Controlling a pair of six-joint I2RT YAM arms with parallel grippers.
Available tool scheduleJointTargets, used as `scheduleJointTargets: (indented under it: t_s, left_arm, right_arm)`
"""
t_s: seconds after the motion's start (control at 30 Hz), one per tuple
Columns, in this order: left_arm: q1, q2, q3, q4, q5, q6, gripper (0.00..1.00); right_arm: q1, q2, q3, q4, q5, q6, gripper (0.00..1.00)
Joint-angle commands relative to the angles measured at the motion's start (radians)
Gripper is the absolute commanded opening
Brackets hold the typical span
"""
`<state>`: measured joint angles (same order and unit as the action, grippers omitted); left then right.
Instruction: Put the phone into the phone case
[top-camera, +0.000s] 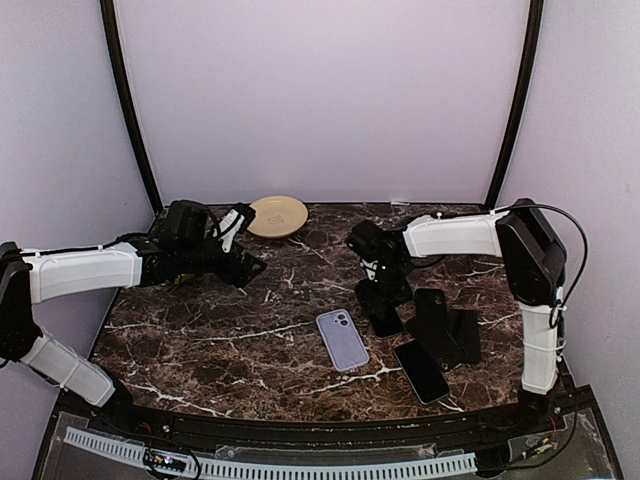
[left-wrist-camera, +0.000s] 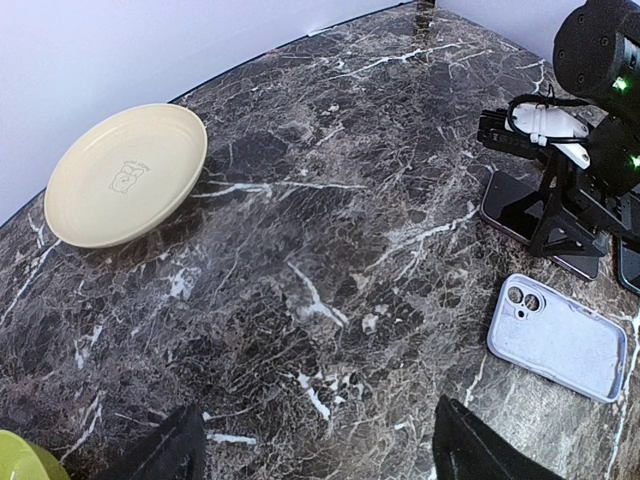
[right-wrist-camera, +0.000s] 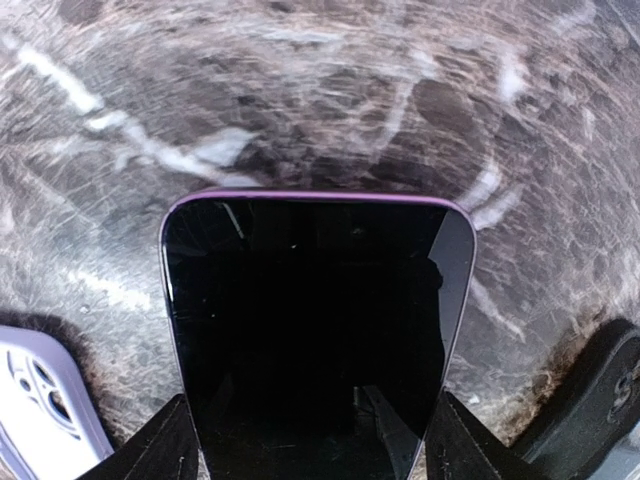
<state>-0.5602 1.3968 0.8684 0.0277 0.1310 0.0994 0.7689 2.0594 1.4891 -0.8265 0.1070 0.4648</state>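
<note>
The phone (right-wrist-camera: 315, 330), dark-screened with a purple rim, lies flat on the marble table; it also shows as the phone (top-camera: 387, 322) and the phone (left-wrist-camera: 520, 212). My right gripper (right-wrist-camera: 315, 445) reaches down over its middle, one finger pressed against each long edge. The lilac phone case (top-camera: 342, 338) lies open side up, camera cutout showing, just left of the phone; I see the case (left-wrist-camera: 557, 337) and its corner (right-wrist-camera: 40, 405) too. My left gripper (top-camera: 247, 245) hovers open over bare marble at the left, far from both, and the left gripper (left-wrist-camera: 320, 455) holds nothing.
A cream plate (top-camera: 277, 215) sits at the back of the table. A second dark phone (top-camera: 421, 371) and black phone cases lie right of the case. A green object (left-wrist-camera: 22, 460) peeks in by my left gripper.
</note>
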Motion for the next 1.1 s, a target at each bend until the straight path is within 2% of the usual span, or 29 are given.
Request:
scheduleJointTargets:
  t_s: [0.0, 0.2, 0.43, 0.6, 0.73, 0.83, 1.07]
  left_arm:
    - [-0.006, -0.024, -0.008, -0.001, 0.003, 0.017, 0.8]
    - [-0.007, -0.022, -0.008, -0.001, 0.007, 0.016, 0.8]
    - [-0.007, -0.021, -0.008, -0.002, 0.005, 0.017, 0.8]
    - [-0.007, -0.025, -0.008, -0.002, 0.007, 0.019, 0.8]
    - [-0.007, -0.026, -0.008, 0.0, 0.005, 0.02, 0.8]
    - [-0.007, -0.028, -0.008, 0.001, 0.009, 0.017, 0.8]
    - [-0.007, -0.03, -0.01, 0.0, 0.007, 0.019, 0.8]
  right_arm:
    - [-0.003, 0.033, 0.012, 0.0, -0.055, -0.006, 0.58]
    - [0.017, -0.062, 0.017, 0.047, 0.025, 0.003, 0.47]
    - [0.117, -0.237, -0.083, 0.263, 0.172, 0.012, 0.39]
    - [0.265, -0.375, -0.257, 0.532, 0.302, 0.083, 0.3]
    - [0.384, -0.406, -0.347, 0.644, 0.426, 0.176, 0.26]
    - [0.43, -0.39, -0.366, 0.661, 0.462, 0.214, 0.23]
    - [0.475, -0.32, -0.365, 0.58, 0.51, 0.253, 0.17]
